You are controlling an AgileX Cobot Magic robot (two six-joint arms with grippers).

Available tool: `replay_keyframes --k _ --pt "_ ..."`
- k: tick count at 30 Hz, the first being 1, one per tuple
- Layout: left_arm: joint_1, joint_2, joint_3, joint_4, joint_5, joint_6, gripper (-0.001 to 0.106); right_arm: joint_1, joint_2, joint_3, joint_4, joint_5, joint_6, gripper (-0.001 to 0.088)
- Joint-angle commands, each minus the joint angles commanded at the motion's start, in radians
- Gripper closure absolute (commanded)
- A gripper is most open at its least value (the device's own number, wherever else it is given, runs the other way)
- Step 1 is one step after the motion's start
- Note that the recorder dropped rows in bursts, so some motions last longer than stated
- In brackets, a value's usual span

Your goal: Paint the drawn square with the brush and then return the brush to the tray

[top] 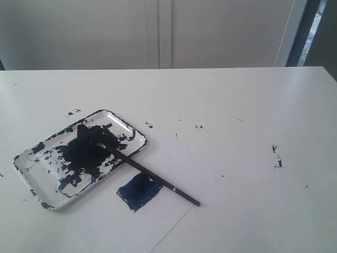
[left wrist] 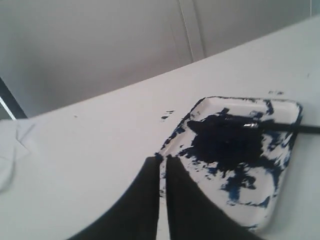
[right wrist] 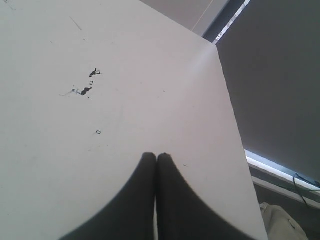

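White table (top: 253, 105), paper sheet (top: 131, 226), scattered dark paint specks (top: 279, 164)

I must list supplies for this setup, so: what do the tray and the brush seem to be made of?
The tray looks like glossy white plastic or enamel; its rim catches bright highlights. The brush has a smooth black handle, perhaps painted wood or plastic, and a short silvery ferrule, probably metal.
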Motion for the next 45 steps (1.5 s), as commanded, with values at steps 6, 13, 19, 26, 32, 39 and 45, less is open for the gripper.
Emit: replay_keyframes --k 6,13,19,26,32,39,45 --pt "0.0 0.0 0.0 0.0 0.0 0.004 0.093 0.0 0.0 0.0 0.0 0.0 0.0 0.0868" --pt "0.0 0.0 0.0 0.008 -0.004 0.078 0.093 0.0 0.0 0.0 0.0 0.0 0.0 0.0868" --pt "0.0 0.0 0.0 -0.008 0.007 0.049 0.093 0.0 0.0 0.0 0.0 0.0 0.0 0.0868" --pt "0.0 0.0 0.011 0.012 -0.035 0.051 0.105 0.0 0.0 0.0 0.0 0.0 0.0 0.0868" --pt "0.0 0.0 0.024 0.247 0.05 -0.2 0.105 0.0 0.0 0.0 0.0 0.0 0.0 0.0868" --pt "0.049 0.0 0.024 0.405 0.238 -0.396 0.105 0.0 0.0 0.0 0.0 0.0 0.0 0.0868" --pt "0.049 0.0 0.024 0.408 0.242 -0.396 0.105 0.0 0.0 0.0 0.0 0.0 0.0 0.0868"
